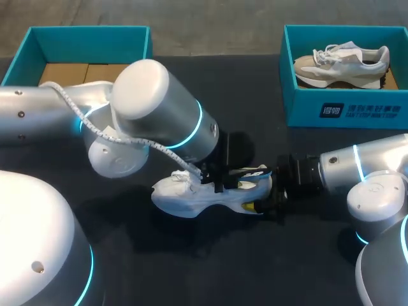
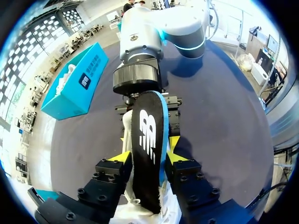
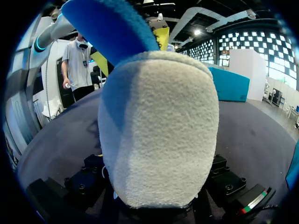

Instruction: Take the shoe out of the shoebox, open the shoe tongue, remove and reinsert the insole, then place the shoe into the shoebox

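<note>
where the shoe (image 1: 185,194) lies near the middle of the dark surface (image 1: 255,268), its long axis runs across the robot's front, with the toe toward the left arm's side and the heel toward the right arm's. the left tool (image 1: 220,180) hangs over the shoe's opening. in its own wrist view it is clenched on the insole (image 2: 147,149), with a yellow tip against each long edge of the black, blue-rimmed strip. the insole's front end sits down in the shoe and its heel end rises clear of it. its long axis points away from the left tool, straight toward the right arm's wrist, so it lies in line with the shoe's length and not across it. the right tool (image 1: 273,194) sits at the heel end, and its wrist view is filled by the white heel; whether it is clamped there cannot be told. the step in hand is judged to be drawing the insole out or feeding it back, and the pictures do not settle which. either way the move should run along that shared axis, with the left arm nearer the insole and the right arm placed to brace the heel. the empty shoebox (image 1: 92,43) stands at the far left, well apart from the shoe. a second shoebox (image 1: 299,105) at the far right holds another shoe (image 1: 341,64).
</note>
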You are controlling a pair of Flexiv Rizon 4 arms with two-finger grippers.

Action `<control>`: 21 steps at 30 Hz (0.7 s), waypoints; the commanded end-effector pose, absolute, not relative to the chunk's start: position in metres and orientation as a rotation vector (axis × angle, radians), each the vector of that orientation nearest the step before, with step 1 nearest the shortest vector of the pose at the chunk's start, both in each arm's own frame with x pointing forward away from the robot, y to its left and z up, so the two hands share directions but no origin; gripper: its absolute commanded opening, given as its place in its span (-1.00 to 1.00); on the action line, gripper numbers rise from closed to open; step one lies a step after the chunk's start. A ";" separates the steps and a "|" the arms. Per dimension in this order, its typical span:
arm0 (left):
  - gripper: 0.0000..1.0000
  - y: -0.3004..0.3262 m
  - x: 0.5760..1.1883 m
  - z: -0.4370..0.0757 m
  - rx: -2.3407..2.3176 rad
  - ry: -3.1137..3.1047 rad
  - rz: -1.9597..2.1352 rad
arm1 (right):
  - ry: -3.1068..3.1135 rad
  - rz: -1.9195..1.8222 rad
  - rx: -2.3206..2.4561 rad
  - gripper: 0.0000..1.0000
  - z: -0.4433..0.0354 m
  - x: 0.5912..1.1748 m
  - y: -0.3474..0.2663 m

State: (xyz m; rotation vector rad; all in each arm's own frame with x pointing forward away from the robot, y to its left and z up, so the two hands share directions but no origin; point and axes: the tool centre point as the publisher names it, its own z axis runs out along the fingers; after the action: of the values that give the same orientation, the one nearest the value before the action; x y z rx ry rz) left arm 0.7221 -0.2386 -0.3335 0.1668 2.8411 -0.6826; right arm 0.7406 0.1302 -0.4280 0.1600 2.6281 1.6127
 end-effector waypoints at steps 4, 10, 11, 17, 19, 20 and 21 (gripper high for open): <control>-0.46 -0.241 0.725 -0.341 0.173 2.855 -0.692 | 2.632 1.607 0.162 -1.00 -0.429 0.741 0.131; -1.00 -0.243 0.726 -0.342 0.191 2.871 -0.704 | 2.632 1.607 0.162 -1.00 -0.429 0.741 0.131; -1.00 -0.244 0.726 -0.342 0.194 2.874 -0.705 | 2.632 1.607 0.162 -1.00 -0.429 0.741 0.131; -1.00 -0.240 0.720 -0.325 0.239 2.860 -0.732 | 2.632 1.607 0.162 -1.00 -0.429 0.741 0.131; -1.00 -0.239 0.719 -0.317 0.257 2.852 -0.742 | 2.632 1.607 0.162 -1.00 -0.429 0.741 0.131; -1.00 -0.238 0.719 -0.310 0.262 2.843 -0.746 | 2.632 1.607 0.162 -1.00 -0.429 0.741 0.131; -1.00 -0.239 0.720 -0.306 0.275 2.843 -0.752 | 2.632 1.607 0.162 -1.00 -0.429 0.741 0.131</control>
State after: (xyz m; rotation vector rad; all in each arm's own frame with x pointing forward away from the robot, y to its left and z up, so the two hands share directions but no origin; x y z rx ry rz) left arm 0.7228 -0.2504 -0.3217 0.2646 2.8384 -0.7519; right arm 0.7406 0.1301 -0.4280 0.1600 2.6281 1.6126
